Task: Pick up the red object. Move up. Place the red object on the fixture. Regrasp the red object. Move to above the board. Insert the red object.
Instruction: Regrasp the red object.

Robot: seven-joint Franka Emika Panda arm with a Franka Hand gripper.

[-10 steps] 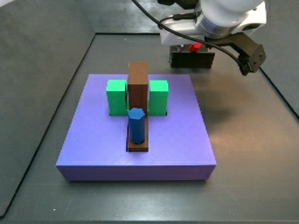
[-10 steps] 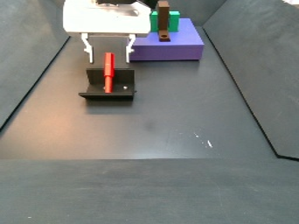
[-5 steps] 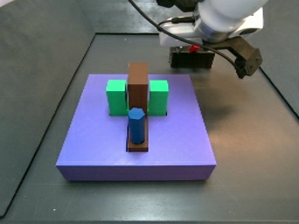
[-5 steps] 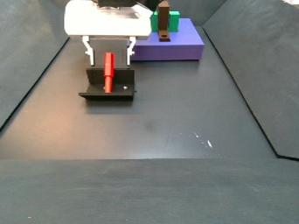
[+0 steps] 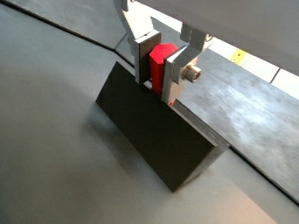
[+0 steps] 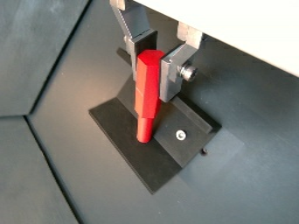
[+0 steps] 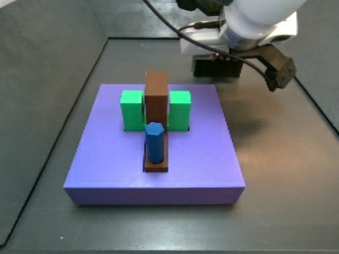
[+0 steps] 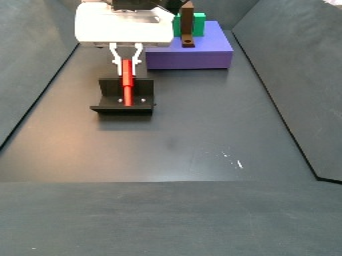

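Observation:
The red object is a short bright-red peg that leans on the fixture, its lower end on the dark base plate. My gripper is shut on the peg's upper part, one silver finger on each side; the wrist view from behind the fixture shows the same grip on the red object. From the side, the gripper hangs over the fixture with the red object between its fingers. The purple board lies apart from the gripper.
On the board stand two green blocks, a brown upright slab and a blue peg. The board is just beyond the fixture. A cable runs to the arm. Dark walls border the floor.
The fingers, wide apart on both sides of the red object a second ago, have come together and now clamp it. The peg still rests on the fixture.

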